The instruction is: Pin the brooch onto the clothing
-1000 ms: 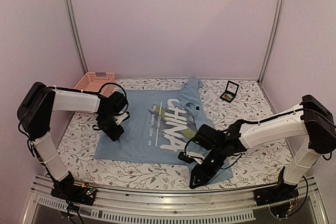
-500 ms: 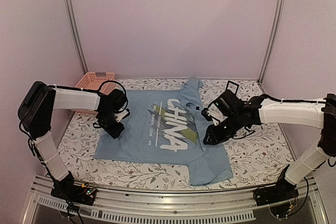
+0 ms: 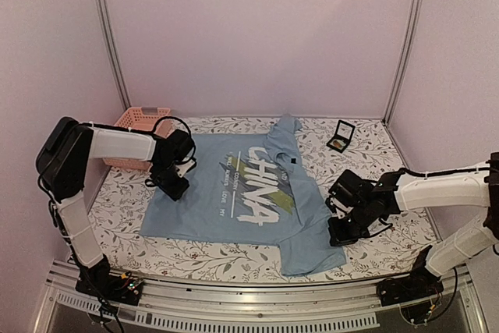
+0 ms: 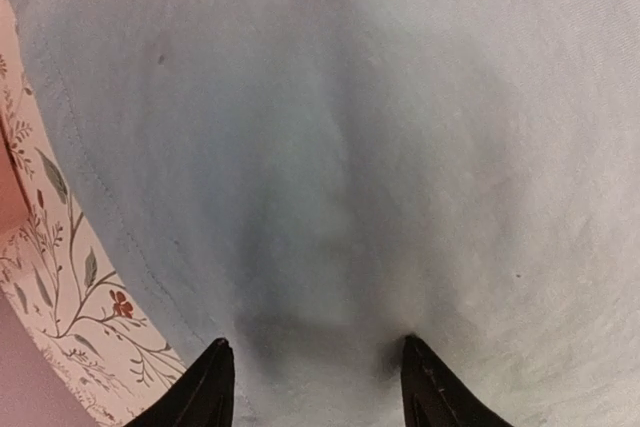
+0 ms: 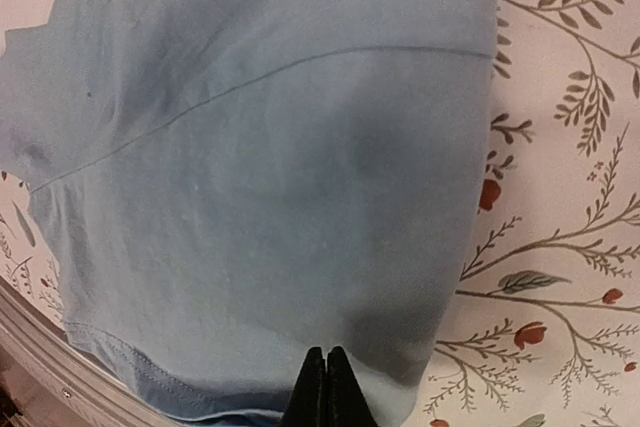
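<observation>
A light blue short-sleeved cotton T-shirt point(image 3: 210, 193) lies spread front-up across the middle of the table point(image 3: 390, 232). Its big white "CHINA" lettering runs sideways over green and grey brush strokes. The hem points to the table's left side. One sleeve is rumpled toward the table's far edge, and the other lies flat toward its near edge. A tiny round orange and greenish brooch point(image 3: 337, 144) sits in a small open black case point(image 3: 343, 129) near the table's far right corner, well apart from the shirt.

One light blue T-shirt point(image 3: 203, 193), one pink basket point(image 3: 140, 121), one small black case point(image 3: 341, 136), two robot arms point(image 3: 117, 146) point(image 3: 440, 189).
</observation>
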Available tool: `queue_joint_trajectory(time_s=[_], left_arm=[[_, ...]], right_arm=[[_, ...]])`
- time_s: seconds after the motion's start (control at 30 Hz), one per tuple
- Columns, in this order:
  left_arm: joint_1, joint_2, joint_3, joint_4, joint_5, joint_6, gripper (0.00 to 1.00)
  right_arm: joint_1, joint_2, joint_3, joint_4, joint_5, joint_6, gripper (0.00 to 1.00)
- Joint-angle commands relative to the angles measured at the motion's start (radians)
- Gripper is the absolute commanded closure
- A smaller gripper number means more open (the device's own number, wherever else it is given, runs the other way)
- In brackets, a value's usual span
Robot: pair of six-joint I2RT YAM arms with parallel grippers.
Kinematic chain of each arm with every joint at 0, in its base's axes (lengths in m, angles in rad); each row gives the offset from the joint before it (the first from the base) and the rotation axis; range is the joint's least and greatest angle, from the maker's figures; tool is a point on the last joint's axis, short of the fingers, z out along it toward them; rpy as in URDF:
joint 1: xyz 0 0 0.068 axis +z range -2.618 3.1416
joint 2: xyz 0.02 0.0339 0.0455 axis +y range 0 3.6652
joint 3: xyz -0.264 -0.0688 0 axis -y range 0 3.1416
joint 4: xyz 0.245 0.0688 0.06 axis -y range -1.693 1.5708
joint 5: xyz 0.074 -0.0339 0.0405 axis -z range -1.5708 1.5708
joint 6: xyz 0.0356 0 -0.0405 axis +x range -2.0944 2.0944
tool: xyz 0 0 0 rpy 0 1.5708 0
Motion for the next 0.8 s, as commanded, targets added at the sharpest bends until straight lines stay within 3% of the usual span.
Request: queue_joint_trajectory(time_s=[0.0, 0.2, 0.5, 0.63, 0.77], left_arm=[[-0.011, 0.058, -0.051, -0.105, -0.015, -0.018, 0.43], [-0.017, 0.016, -0.117, -0.127, -0.022, -0.016, 0.43], [-0.018, 0.014, -0.111, -0.145, -0.006, -0.024, 0.43], [-0.038, 0.002, -0.112, -0.155, -0.022, -0.022, 0.43], [-0.041, -0.007, -0.113, -0.179, -0.050, -0.023, 0.43]], right_arm=[[0.091, -0.082, -0.061, -0.024, -0.042, 0.174, 1.00], [0.226, -0.100, -0.112, -0.128, -0.082, 0.326, 1.00], [0.277, -0.257, -0.147, -0.207, -0.142, 0.443, 0.99], [0.143, -0.272, 0.027, -0.255, -0.075, 0.336, 0.95], [-0.066, -0.191, 0.223, -0.198, -0.049, 0.059, 0.90]])
